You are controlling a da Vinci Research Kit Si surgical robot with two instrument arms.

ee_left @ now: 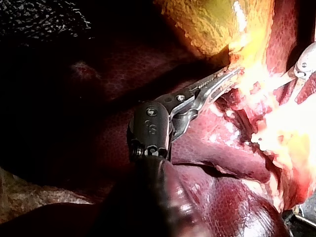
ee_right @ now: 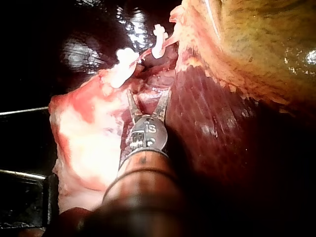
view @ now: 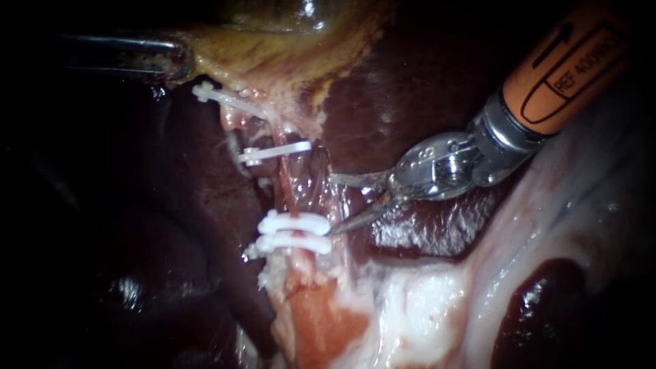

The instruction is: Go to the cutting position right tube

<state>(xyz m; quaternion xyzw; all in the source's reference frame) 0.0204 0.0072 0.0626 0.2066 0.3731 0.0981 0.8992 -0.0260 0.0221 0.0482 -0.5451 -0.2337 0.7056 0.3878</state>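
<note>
Endoscope view:
- Right instrument (view: pixel 333 205) enters from the upper right on an orange shaft with a metal wrist.
- Its two thin blades stand apart in a narrow V and grip nothing.
- The upper blade tip lies against pale, glistening tissue. The lower blade tip reaches the right end of the pair of lower clips (view: pixel 295 223).
- The tube (view: pixel 285 184) is a thin reddish strand. It runs down from the middle clip (view: pixel 277 152) to the pair of lower clips.
- The tube lies just beside the blade tips, on their far side from the wrist, and is not between the blades.
- Only this one tube can be made out clearly, so it cannot be confirmed as the right tube.
- An upper clip (view: pixel 217 96) sits higher and to the left, near the yellowish edge of the gallbladder (view: pixel 273 48).
- Dark red liver (view: pixel 410 75) lies behind the right instrument's wrist.

Left instrument:
- Left instrument (view: pixel 179 60) comes in from the upper left, and its tip meets the gallbladder's edge.
- In the left wrist view, the long serrated jaws of the left instrument (ee_left: pixel 224 78) are closed on the yellow edge of the gallbladder (ee_left: pixel 212 24), with tissue caught at the tip.
- The right instrument (ee_left: pixel 302 66) shows ahead of it, well apart.

Right wrist view:
- The blades of the right instrument (ee_right: pixel 149 94) are spread in a V, with pink tissue lying in the gap. Contact from both sides is not seen.
- White clips (ee_right: pixel 121 61) sit just ahead of the blade tips, and one more clip (ee_right: pixel 159 43) lies farther ahead.
- The gallbladder (ee_right: pixel 256 39) and liver (ee_right: pixel 212 123) lie beside the shaft.
</note>
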